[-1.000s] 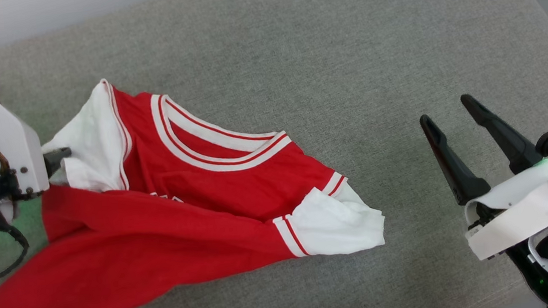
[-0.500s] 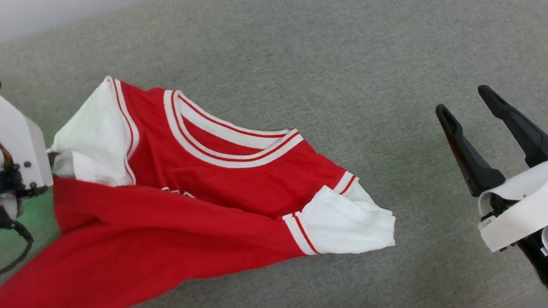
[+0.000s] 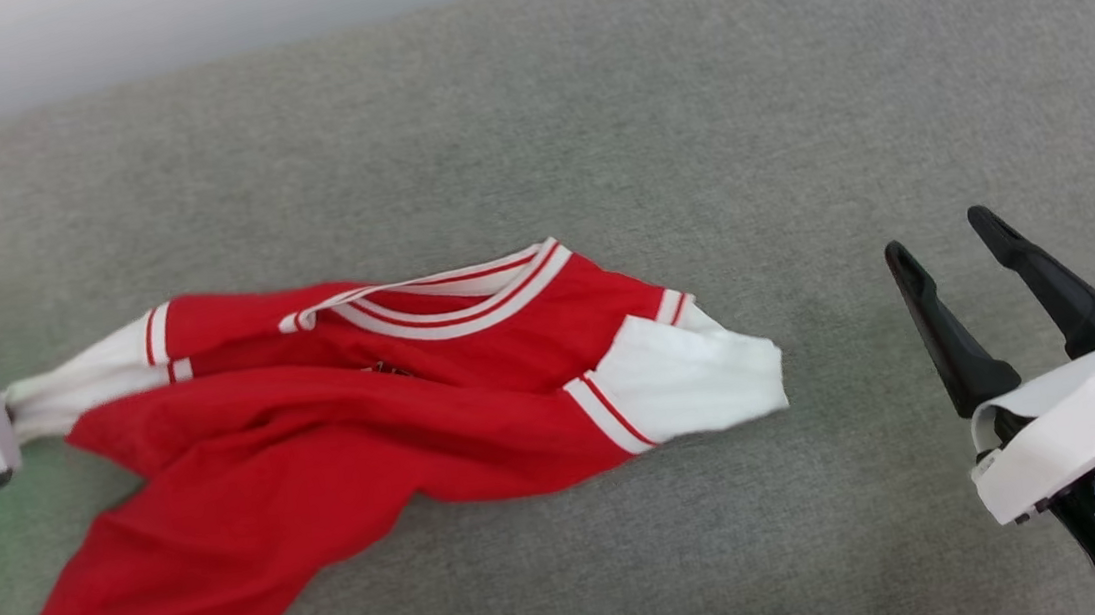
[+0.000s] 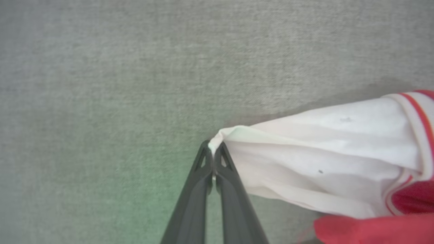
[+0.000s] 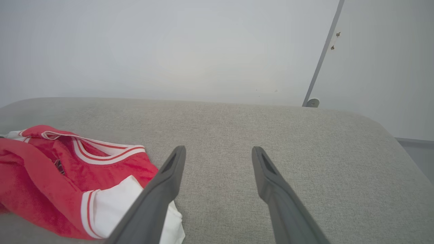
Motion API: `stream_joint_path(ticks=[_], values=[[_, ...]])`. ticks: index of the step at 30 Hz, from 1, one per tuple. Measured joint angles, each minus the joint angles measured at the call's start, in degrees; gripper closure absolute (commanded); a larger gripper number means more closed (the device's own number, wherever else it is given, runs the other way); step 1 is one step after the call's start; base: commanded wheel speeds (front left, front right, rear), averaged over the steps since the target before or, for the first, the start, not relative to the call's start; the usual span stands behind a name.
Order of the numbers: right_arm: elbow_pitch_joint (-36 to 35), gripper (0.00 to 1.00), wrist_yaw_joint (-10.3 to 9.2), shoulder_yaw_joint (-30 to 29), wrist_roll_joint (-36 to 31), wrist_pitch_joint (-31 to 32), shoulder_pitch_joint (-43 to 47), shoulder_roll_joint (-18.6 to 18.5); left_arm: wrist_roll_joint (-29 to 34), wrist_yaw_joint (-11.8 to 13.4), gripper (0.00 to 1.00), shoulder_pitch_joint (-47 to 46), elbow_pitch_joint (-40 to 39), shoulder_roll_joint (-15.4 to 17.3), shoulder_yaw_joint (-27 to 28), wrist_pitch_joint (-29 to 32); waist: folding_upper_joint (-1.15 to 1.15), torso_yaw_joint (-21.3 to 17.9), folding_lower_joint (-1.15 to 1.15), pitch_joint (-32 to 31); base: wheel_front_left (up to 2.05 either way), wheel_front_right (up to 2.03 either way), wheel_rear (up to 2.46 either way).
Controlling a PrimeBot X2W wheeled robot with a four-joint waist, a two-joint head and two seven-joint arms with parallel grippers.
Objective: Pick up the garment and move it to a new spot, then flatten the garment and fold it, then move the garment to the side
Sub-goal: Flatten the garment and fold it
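My left claw point(image 4: 213, 149) is clamped shut on the garment point(image 4: 322, 149). Its two dark fingers are pressed together on the very tip of one white sleeve, and a small nub of cloth pokes out above the fingertips. From that pinch the sleeve runs off to the claw's right in the wrist camera. It is gathered into long creases and widens until it meets the red-and-white stripe trim and the red body. Ahead of the claw and to its left I see bare grey woven surface point(image 4: 101, 84), with a faint green glow on it close to the fingers.

On the head camera the garment stretches from the left claw across toward my right claw point(image 3: 935, 232). Outward from the grip comes the pinched sleeve, pulled into a narrow band. Next is the striped collar point(image 3: 446, 297), then the far sleeve point(image 3: 695, 374), white and lying rumpled on the surface. The red body is folded over on itself below the collar, and its lower part trails back toward me, near the left arm. A sliver of dark print shows under the fold, too little to read.

The right claw is open, fingers spread wide with nothing between them, hovering beyond the far sleeve and clear of it. Past it the surface ends in a rounded edge, and a pale wall point(image 5: 169, 51) stands behind.
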Motion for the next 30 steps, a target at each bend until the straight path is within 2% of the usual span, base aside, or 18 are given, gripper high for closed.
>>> stream_joint_path(ticks=[5,13,17,18,19,20,30], values=[[-0.7,0.00,0.00,-0.2,0.0,2.1,0.9,-0.4,-0.2,2.6,1.00,4.3,-0.2,1.2,0.9,-1.9,0.00,1.5,0.00,-1.6,0.00,0.00,0.00],[-1.8,0.00,0.00,-0.5,0.0,4.4,2.1,-1.0,-0.3,7.8,1.00,10.7,-0.1,1.8,1.4,-1.2,0.00,3.1,0.00,-4.2,0.00,0.00,0.00],[-2.4,0.00,0.00,-0.7,0.0,5.5,2.4,-1.2,-1.3,7.3,1.00,12.7,-1.2,1.4,1.7,-2.1,0.00,3.6,0.00,-5.3,0.00,0.00,0.00],[-2.5,0.00,0.00,-0.7,0.0,5.7,2.6,-1.3,-1.4,6.9,0.90,12.9,-1.5,1.2,1.6,-2.4,0.00,3.7,0.00,-5.6,0.00,0.00,0.00],[-2.7,0.00,0.00,-0.7,0.0,5.8,2.8,-1.4,-1.4,6.5,0.43,13.1,-2.0,1.0,1.5,-2.8,0.00,3.8,0.00,-5.8,0.00,0.00,0.00],[-2.8,0.00,0.00,-0.7,0.0,6.1,3.0,-1.4,-1.3,6.3,0.00,13.1,-2.4,0.7,1.5,-3.4,0.00,4.0,0.00,-6.1,0.00,0.00,0.00],[-3.8,0.00,0.00,-0.6,0.3,7.3,3.3,-1.3,1.4,2.7,0.00,9.1,-4.6,0.1,-0.6,-7.5,0.00,5.0,0.00,-7.6,0.00,0.00,0.00]])
